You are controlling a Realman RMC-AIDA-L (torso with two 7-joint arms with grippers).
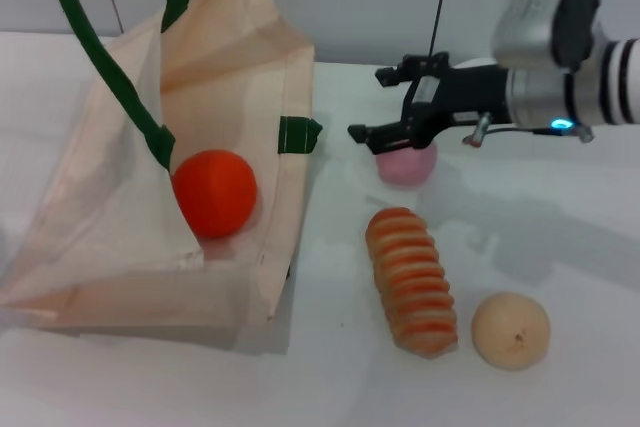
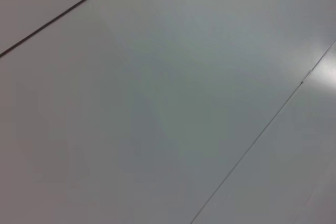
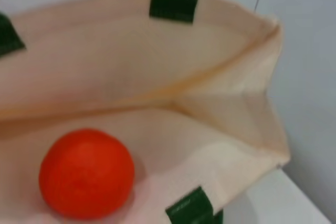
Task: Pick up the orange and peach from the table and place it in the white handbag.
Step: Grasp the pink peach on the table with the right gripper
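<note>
**Orange in bag; right gripper over peach**

The white handbag [image 1: 235, 97] lies on the left part of the desk [image 1: 560, 247], mouth open toward the robot's right, dark green rope handle [image 1: 105, 57] rising up out of the head view. A green side tab [image 1: 298, 134] shows on the bag's edge.

The orange [image 1: 214, 192] rests inside the handbag on the lower cloth panel, just beside the handle's attachment. The right wrist view confirms this: orange [image 3: 86, 173] on the inner cloth, bag walls [image 3: 157, 77] around it, green tabs at the rim.

The peach [image 1: 407, 162] sits on the desk to the right of the bag, apart from it. The right gripper [image 1: 385, 104] hangs directly above and slightly behind the peach, black fingers [image 1: 372, 133] spread wide and holding nothing. Contact between the near finger and the peach cannot be told from the head view.

Nearer the robot: an orange-striped bread roll [image 1: 411, 280] lies lengthwise on the desk, and a pale beige ball [image 1: 511, 330] sits just beside its near end.

Left gripper: not seen in the head view. The left wrist view shows only a plain grey surface [image 2: 168, 98] with thin seam lines.
</note>
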